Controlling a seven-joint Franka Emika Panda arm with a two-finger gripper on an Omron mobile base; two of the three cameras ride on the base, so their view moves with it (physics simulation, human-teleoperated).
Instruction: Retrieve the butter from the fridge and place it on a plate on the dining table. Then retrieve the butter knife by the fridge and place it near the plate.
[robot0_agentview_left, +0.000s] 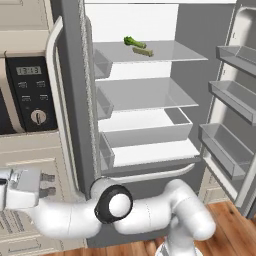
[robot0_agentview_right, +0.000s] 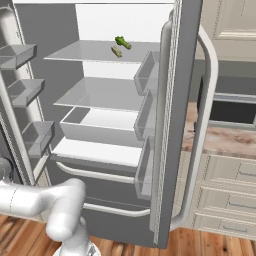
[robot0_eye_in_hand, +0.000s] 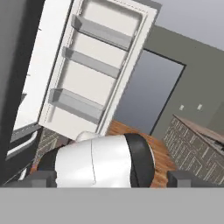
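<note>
Standing wide open, the fridge (robot0_agentview_left: 150, 100) shows white shelves, with the butter (robot0_agentview_left: 143, 51) lying on the top shelf just beside a green vegetable (robot0_agentview_left: 134, 42), both toward the shelf's back. Arm is folded low in front of the fridge, its gripper (robot0_agentview_left: 50, 184) off to the left at the open door's handle (robot0_agentview_left: 60, 110), fingers spread fully apart and holding nothing. Door bins (robot0_agentview_left: 230, 145) on the swung-out right door sit well apart from the butter.
</note>
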